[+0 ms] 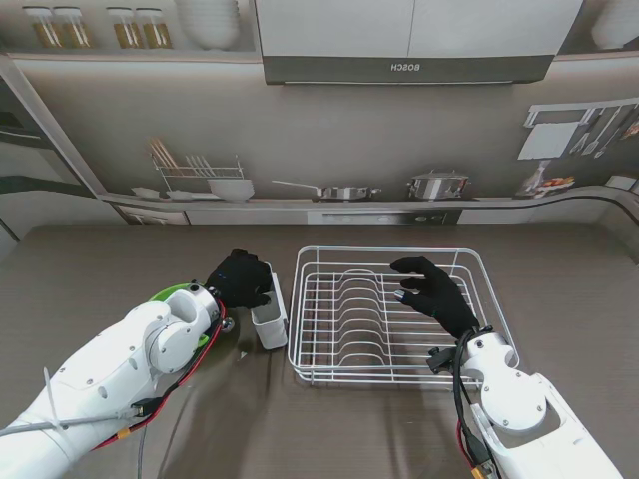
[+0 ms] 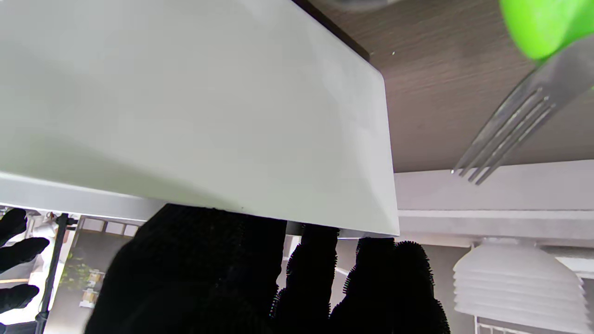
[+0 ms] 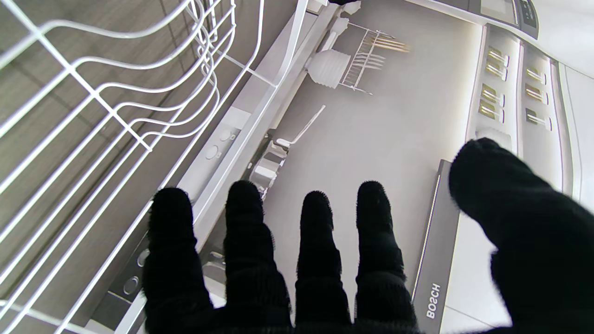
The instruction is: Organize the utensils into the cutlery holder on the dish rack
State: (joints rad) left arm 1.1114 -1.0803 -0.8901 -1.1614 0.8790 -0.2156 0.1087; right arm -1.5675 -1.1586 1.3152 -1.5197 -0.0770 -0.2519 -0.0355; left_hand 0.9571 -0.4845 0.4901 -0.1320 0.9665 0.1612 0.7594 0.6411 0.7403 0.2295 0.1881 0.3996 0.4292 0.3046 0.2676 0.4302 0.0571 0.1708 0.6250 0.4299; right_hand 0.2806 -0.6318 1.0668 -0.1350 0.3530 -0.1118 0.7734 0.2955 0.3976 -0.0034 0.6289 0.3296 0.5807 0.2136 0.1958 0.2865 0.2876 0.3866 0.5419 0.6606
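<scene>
The white cutlery holder (image 1: 272, 321) stands against the left side of the white wire dish rack (image 1: 391, 380). My left hand (image 1: 240, 279) curls over the holder's far end, fingers at its rim. In the left wrist view the holder's wall (image 2: 209, 116) fills the picture and hides what the fingers (image 2: 315, 278) hold, if anything. A metal fork (image 2: 510, 125) rises tilted, tines up, from something green (image 2: 543, 28). That green thing (image 1: 172, 293) peeks out beside my left wrist. My right hand (image 1: 431, 294) hovers open over the rack (image 3: 95, 95), fingers (image 3: 315, 241) spread, holding nothing.
Plate slots run across the middle of the rack. A small pale object (image 1: 243, 354) lies on the brown table just nearer to me than the holder. The back wall is a printed kitchen backdrop.
</scene>
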